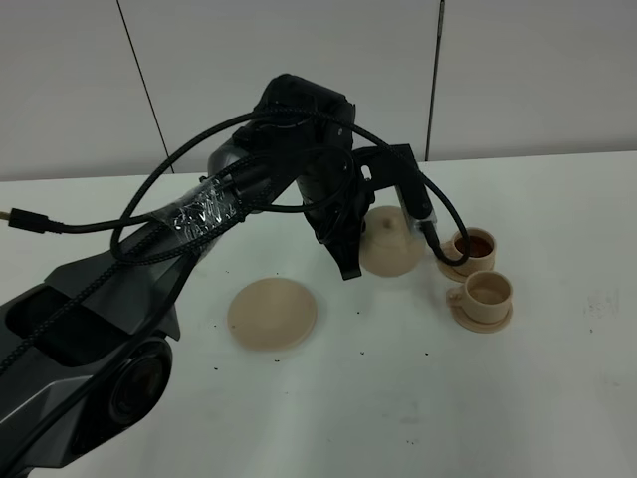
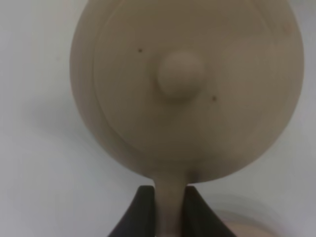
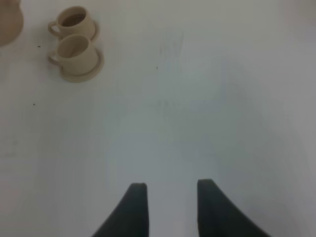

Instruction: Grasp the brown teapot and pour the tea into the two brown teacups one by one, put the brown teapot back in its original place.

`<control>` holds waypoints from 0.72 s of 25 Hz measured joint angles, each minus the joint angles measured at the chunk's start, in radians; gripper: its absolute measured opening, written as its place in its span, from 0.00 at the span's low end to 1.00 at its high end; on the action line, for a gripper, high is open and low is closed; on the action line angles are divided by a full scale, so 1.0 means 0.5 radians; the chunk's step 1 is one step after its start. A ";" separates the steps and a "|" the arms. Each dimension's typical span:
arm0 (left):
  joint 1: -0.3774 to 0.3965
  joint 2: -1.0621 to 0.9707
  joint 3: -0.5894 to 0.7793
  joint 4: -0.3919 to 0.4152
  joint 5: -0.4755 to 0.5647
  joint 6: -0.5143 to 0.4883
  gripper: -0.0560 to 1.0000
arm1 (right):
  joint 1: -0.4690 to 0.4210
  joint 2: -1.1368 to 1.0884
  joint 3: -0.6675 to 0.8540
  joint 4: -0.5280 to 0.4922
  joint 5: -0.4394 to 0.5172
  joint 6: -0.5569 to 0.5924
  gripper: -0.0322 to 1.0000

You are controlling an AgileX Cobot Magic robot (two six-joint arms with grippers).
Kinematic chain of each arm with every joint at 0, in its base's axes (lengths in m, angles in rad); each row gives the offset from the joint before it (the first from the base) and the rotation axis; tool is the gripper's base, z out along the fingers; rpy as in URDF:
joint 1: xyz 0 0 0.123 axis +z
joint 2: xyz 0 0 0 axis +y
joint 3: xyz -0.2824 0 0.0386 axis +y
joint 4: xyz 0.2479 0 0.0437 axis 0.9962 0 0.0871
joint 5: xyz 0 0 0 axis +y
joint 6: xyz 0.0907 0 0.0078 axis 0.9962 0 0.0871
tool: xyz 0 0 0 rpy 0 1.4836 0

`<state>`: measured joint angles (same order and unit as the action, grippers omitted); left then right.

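White table, teapot half behind arm

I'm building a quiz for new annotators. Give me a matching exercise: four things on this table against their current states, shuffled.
1 brown teapot
2 rear teacup
3 front teacup
4 large saucer

a bare
b dark tea inside
c handle clamped by left gripper
d pale inside, no dark tea

Pairs: 1-c, 2-b, 3-d, 4-a

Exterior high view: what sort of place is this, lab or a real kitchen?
Most likely a lab test bench, not a kitchen: a plain white table, a panelled wall behind it, and a robot arm with taped cables holding a teapot.
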<state>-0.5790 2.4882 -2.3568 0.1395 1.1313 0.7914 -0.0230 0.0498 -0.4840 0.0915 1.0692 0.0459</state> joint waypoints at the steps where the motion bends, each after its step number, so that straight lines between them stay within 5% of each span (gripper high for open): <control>1: 0.000 0.010 0.000 0.000 0.002 0.000 0.21 | 0.000 0.000 0.000 0.000 0.000 0.000 0.26; 18: -0.002 0.022 -0.002 0.000 0.043 -0.002 0.21 | 0.000 0.000 0.000 0.000 0.000 0.000 0.26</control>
<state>-0.5800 2.4991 -2.3578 0.1395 1.1526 0.7901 -0.0230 0.0498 -0.4840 0.0915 1.0692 0.0459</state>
